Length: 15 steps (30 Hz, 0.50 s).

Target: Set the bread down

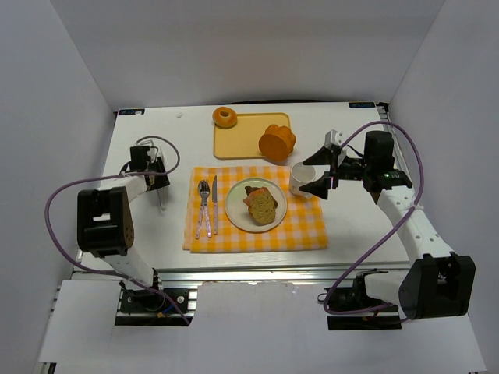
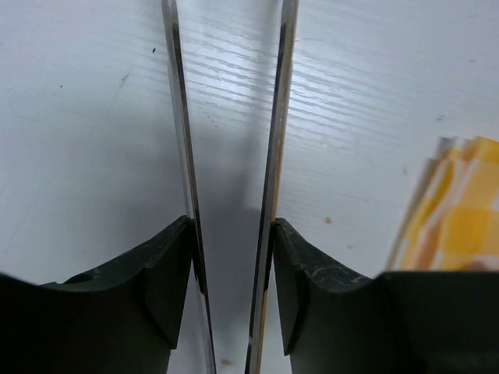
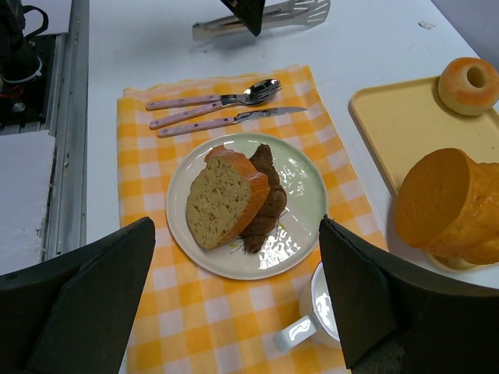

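Now the bread (image 1: 261, 206) lies plated near the spread-apart right end effector (image 1: 312, 178).

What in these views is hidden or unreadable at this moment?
Top and right wrist views: the dark brown lumpy chunk is mostly covered by the tan speckled slice leaning on it.
Right wrist view: the white mug is cut by a finger of the right gripper.
Left wrist view: the metal tongs run off the top edge, tips unseen.
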Motion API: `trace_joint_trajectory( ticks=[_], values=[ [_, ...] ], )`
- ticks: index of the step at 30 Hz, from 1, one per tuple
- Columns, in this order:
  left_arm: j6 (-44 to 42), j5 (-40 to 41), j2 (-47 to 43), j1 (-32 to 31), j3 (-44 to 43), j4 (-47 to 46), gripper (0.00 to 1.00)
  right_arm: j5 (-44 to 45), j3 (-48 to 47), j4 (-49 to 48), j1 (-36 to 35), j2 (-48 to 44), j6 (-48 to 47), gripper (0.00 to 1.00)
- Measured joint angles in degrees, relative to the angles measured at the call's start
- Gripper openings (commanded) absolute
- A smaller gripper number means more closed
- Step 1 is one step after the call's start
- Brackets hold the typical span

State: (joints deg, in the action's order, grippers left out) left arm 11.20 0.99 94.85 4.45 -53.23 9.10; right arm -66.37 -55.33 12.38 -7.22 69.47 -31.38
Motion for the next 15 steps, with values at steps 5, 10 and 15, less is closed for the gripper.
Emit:
trace_joint_trajectory(
  ticks=[5,10,15],
  values=[
    [-1.81,0.76,5.18,0.85,-0.85,-3.72,0.64,0.42,0.09,0.79,0.0,-0.68,-0.57,0.89],
    [-2.19,1.09,6.21,1.11,-1.68,-4.79,0.98,1.6,0.37,1.25,0.0,-0.96,-0.61,0.89],
    [-1.73,1.49,4.85,1.22,-1.62,-4.04,0.98,8.61,0.44,-0.66,0.0,-1.38,6.64,0.89]
  ],
)
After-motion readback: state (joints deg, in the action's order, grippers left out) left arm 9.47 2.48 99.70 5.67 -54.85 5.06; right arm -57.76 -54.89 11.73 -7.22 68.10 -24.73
